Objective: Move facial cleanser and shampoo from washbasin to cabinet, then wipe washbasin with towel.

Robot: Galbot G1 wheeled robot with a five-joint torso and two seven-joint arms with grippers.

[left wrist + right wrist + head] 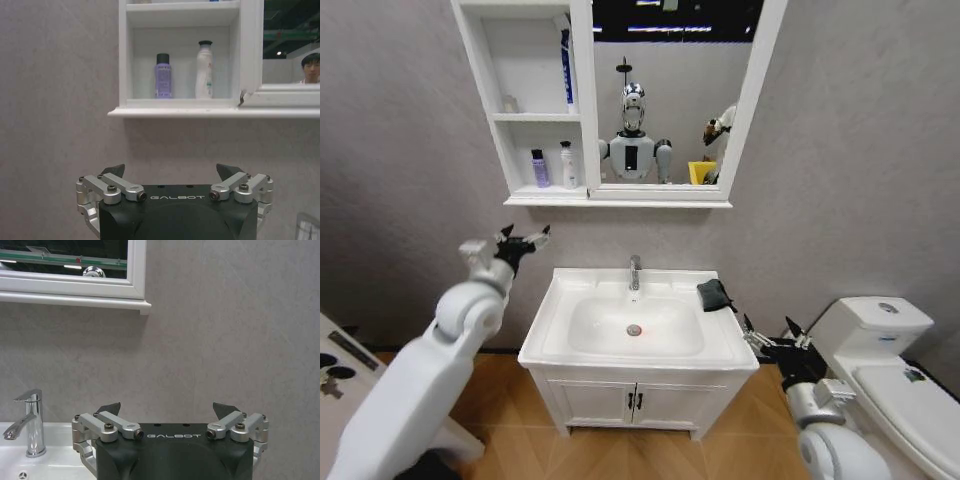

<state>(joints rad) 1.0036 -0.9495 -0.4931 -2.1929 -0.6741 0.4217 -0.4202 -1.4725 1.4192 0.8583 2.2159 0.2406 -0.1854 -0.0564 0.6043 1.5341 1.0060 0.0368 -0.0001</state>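
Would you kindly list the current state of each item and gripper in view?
left gripper: open, empty, raised left of the washbasin
right gripper: open, empty, low by the basin's right edge
purple bottle: upright in the cabinet's lowest cubbyhole
white bottle: upright beside it
towel: bunched on the washbasin's right rear rim
tap: no water running

The white rectangular ceramic washbasin (548,330) stands against the wall, with the chrome tap (634,272) at the middle of its back edge. The small black towel (714,294) lies on its back right corner. The tall white cabinet (480,70) hangs above, left of the white-framed mirror (755,90). In its lowest cubbyhole stand a purple bottle (539,168) and, to its right, a white bottle (567,165). A white toilet (880,350) stands right of the basin.
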